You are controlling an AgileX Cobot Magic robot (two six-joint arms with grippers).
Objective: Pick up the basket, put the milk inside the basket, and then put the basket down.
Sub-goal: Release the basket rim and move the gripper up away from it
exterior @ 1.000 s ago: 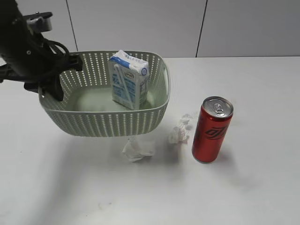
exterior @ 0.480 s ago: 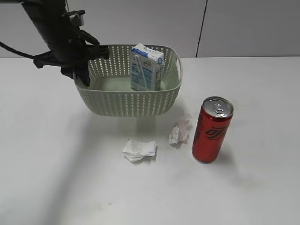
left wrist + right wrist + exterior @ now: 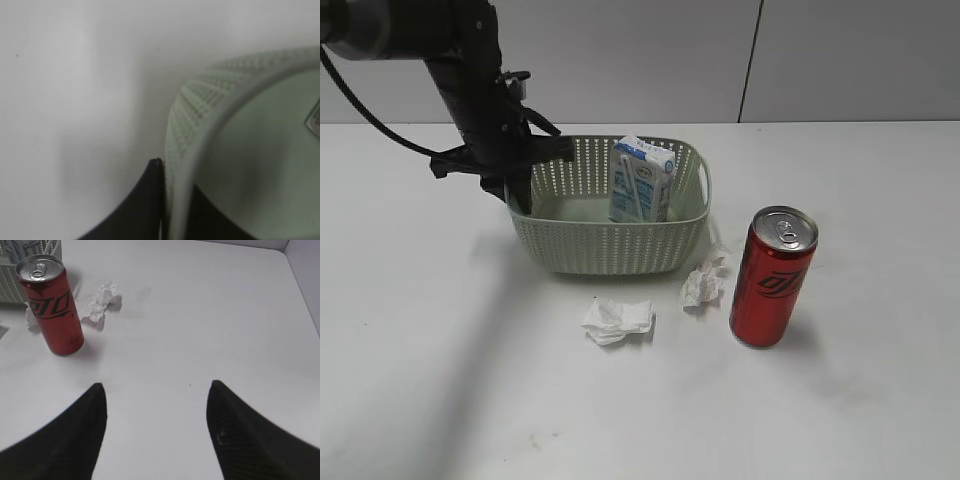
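The sage-green basket (image 3: 610,245) sits on the white table at centre left. The white-and-blue milk carton (image 3: 642,180) stands upright inside it. My left gripper (image 3: 512,185) is shut on the basket's left wall; in the left wrist view its black fingers pinch the basket's rim (image 3: 176,192) from both sides, and a corner of the milk (image 3: 314,117) shows at the right edge. My right gripper (image 3: 156,390) is open and empty above bare table, out of the exterior view. A corner of the basket (image 3: 11,282) shows at its top left.
A tall red soda can (image 3: 772,276) stands right of the basket; it also shows in the right wrist view (image 3: 50,305). Two crumpled white paper scraps lie in front of the basket, one (image 3: 617,320) and another (image 3: 705,280) near the can.
My left arm has carried the basket with the milk rightward and down; it was hanging above the table and now rests on it.
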